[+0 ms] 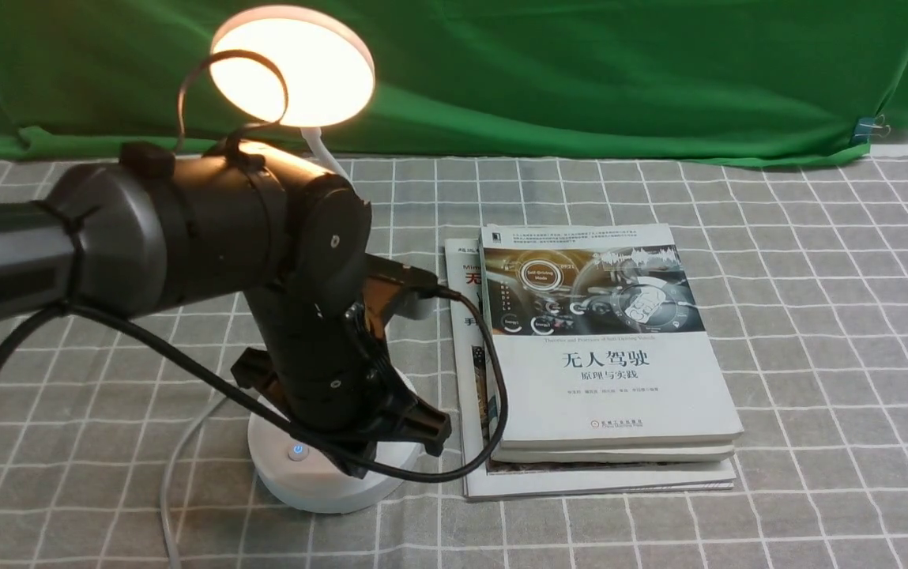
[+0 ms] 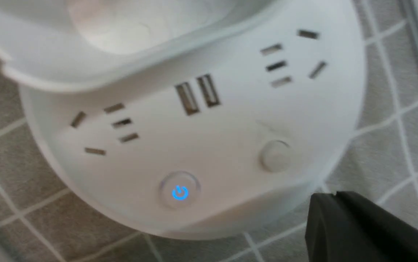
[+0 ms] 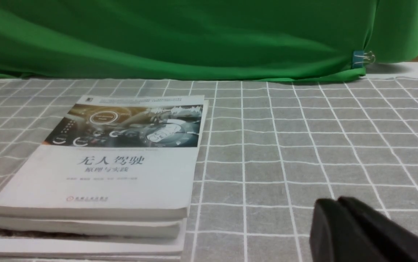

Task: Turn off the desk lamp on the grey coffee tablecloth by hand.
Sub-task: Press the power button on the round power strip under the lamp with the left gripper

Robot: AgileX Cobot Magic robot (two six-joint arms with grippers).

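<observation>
The white desk lamp stands on the grey coffee tablecloth with its round disc head glowing warm. Its round base shows a lit blue power button. My left gripper is shut and empty, low over the right part of the base. In the left wrist view the base shows sockets, the blue power button and a plain round button. The shut left gripper tips sit just off the base's rim near the plain button. My right gripper is shut and empty above the cloth.
A stack of books lies on the cloth right of the lamp base; it also shows in the right wrist view. The lamp's white cord trails left of the base. A green cloth hangs at the back.
</observation>
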